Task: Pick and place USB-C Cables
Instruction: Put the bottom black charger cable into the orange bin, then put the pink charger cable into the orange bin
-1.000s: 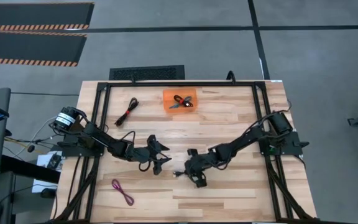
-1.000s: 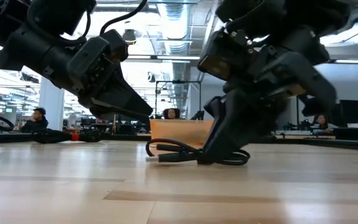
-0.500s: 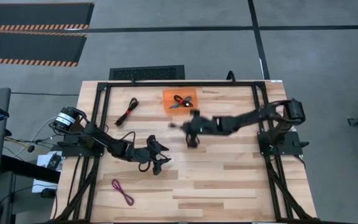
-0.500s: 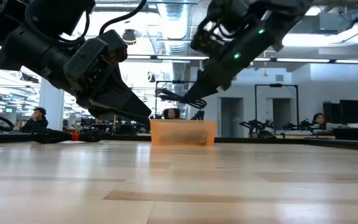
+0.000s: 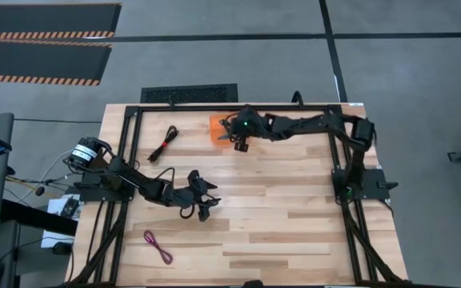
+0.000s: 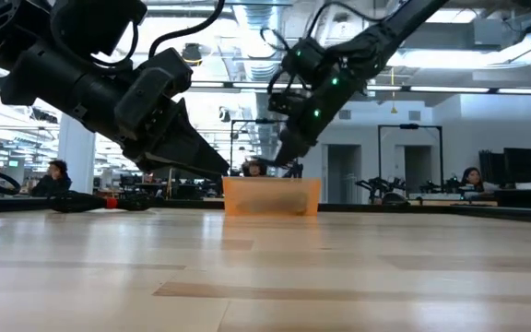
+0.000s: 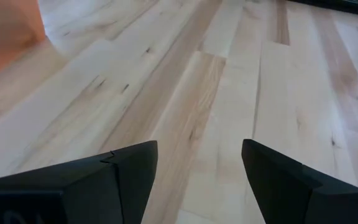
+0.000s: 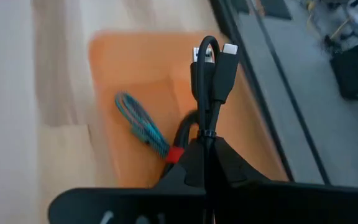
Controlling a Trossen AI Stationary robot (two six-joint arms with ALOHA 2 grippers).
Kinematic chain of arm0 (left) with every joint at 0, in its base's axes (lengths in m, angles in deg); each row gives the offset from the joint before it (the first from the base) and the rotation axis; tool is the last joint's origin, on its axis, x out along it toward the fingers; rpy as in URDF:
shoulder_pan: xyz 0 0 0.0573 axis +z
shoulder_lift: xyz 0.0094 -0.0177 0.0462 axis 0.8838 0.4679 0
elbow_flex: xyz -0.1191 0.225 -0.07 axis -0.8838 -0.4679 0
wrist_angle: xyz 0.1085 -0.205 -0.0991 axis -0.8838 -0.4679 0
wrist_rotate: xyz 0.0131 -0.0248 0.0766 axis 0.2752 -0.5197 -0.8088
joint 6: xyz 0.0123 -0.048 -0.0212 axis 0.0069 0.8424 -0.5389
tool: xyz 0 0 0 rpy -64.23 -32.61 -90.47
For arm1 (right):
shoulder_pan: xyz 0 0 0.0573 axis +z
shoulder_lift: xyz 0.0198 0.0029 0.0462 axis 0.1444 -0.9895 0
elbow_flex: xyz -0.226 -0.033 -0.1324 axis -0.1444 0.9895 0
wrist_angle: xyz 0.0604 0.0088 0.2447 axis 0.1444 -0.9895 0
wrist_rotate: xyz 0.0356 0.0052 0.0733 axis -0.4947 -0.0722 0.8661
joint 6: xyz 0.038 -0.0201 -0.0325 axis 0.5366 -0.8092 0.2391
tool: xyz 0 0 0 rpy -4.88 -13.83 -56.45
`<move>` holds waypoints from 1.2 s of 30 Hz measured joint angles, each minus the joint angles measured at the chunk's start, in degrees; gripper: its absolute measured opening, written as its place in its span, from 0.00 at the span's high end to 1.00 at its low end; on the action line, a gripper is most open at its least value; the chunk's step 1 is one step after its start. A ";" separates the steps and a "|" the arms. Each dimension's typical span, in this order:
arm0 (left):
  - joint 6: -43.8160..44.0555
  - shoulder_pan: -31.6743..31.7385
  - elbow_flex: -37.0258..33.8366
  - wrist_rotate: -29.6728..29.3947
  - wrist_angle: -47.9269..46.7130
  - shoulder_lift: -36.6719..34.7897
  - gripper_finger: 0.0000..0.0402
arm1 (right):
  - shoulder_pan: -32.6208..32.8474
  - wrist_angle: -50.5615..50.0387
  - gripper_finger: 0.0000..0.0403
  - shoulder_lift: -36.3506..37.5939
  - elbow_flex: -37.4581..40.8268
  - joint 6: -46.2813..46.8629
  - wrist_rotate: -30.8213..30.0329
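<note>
Right gripper (image 5: 239,142): clenched on black cable (image 8: 208,68), hanging over orange tray (image 5: 214,126). In tray: teal cable (image 8: 140,126), red-and-black cable (image 8: 180,142). On table (image 5: 294,208): second red-and-black cable (image 5: 165,142), magenta cable (image 5: 158,247). Left gripper (image 5: 205,202): released, mid-table.

The tabletop (image 5: 294,216) is pale blond wood in long planks, framed by black rails. At its twelve o'clock edge sits an orange tray (image 8: 135,68) holding a teal-blue cable (image 8: 140,124) and a red-and-black one (image 8: 178,146). A black cable (image 8: 211,68) with a white-tipped plug stands over it. Another red-and-black cable (image 5: 165,142) lies at ten o'clock, a magenta-purple cable (image 5: 158,247) at seven. Both arms are dark.
</note>
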 joint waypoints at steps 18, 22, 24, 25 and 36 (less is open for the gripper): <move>3.80 -0.03 0.02 -0.09 -2.92 0.00 0.44 | -2.61 -1.62 0.90 0.19 -0.12 5.23 5.91; 3.80 -0.03 0.02 -0.09 -3.19 0.00 0.44 | -2.58 -1.63 0.85 0.19 -0.12 5.57 5.93; 3.80 -0.03 0.02 -0.11 -3.60 0.00 0.44 | -2.61 -1.57 0.84 0.19 -0.12 6.42 5.95; 3.82 -0.03 0.02 -0.11 -3.64 0.00 0.44 | -2.61 -1.56 0.83 0.19 -0.12 6.65 5.95; 4.22 -0.03 0.02 -0.20 -3.67 0.00 0.44 | -2.76 -1.39 0.73 0.19 -0.12 8.07 6.33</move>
